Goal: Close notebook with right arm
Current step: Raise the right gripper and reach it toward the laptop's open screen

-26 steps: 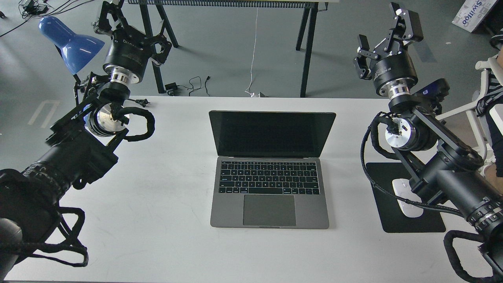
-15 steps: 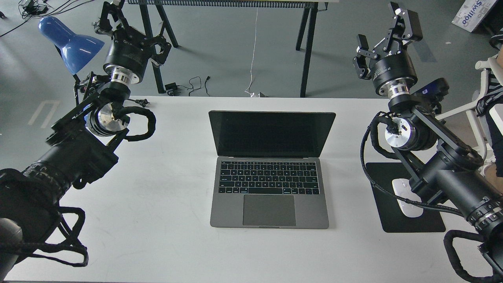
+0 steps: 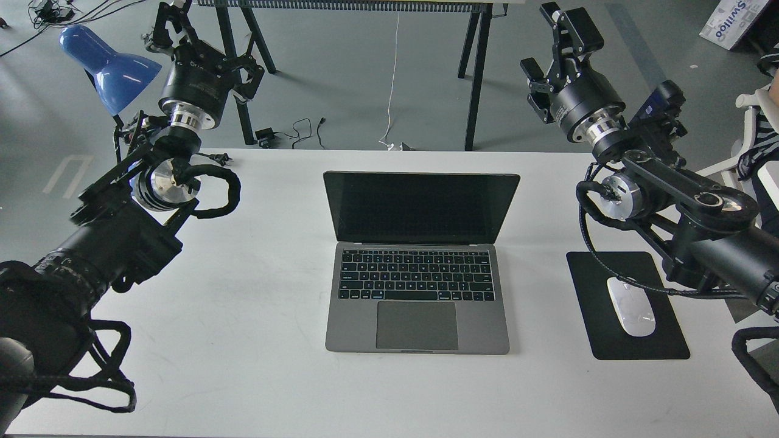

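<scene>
the notebook (image 3: 419,261) lies open in the middle of the white table (image 3: 255,365), its base flat and its black screen standing up and leaning a little away from the robot. the right gripper (image 3: 551,45) is high, beyond the far right corner of the screen and well apart from it, with its two fingers spread apart and nothing between them. the left gripper (image 3: 182,24) hangs near the blue lamp (image 3: 109,64), far from the notebook; its fingers are spread apart.

the lid is not yet touched, so i judge the step in hand is the approach. to do it well, the right arm should go to the left and come behind the top edge of the screen, near its middle, so the push does not turn the notebook on the table. then it should press the lid forward and down along the arc of the hinge, slowly, and slow more at the end so it does not slam. the arm must also stay clear of the white mouse (image 3: 631,305) on the black mouse pad (image 3: 657,347).
</scene>
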### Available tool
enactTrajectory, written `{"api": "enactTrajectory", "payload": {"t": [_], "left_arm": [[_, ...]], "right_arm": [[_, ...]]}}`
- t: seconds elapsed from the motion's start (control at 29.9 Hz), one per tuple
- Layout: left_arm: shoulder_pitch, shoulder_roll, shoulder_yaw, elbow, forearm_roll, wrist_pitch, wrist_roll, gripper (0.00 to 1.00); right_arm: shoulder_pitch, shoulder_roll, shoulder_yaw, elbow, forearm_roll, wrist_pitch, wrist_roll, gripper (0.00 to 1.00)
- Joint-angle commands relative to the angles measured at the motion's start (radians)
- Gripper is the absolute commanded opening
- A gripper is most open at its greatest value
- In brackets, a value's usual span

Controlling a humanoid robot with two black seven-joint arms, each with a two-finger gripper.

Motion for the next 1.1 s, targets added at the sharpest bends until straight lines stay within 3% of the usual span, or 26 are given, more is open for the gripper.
{"api": "enactTrajectory", "payload": {"t": [0.0, 0.2, 0.37, 1.07], "left_arm": [[0.0, 0.001, 0.0, 0.0, 0.0, 0.0, 0.0, 1.0], [0.0, 0.001, 0.0, 0.0, 0.0, 0.0, 0.0, 1.0], [0.0, 0.001, 0.0, 0.0, 0.0, -0.002, 0.0, 1.0], [0.0, 0.001, 0.0, 0.0, 0.0, 0.0, 0.0, 1.0]], "right_arm": [[0.056, -0.004, -0.12, -0.065, 0.003, 0.003, -0.002, 0.99], [0.082, 0.011, -0.29, -0.098, 0.0, 0.006, -0.036, 0.99], [0.096, 0.028, -0.384, -0.111, -0.003, 0.018, -0.035, 0.99], [0.119, 0.05, -0.415, -0.033, -0.057, 0.15, -0.027, 0.99]]}}
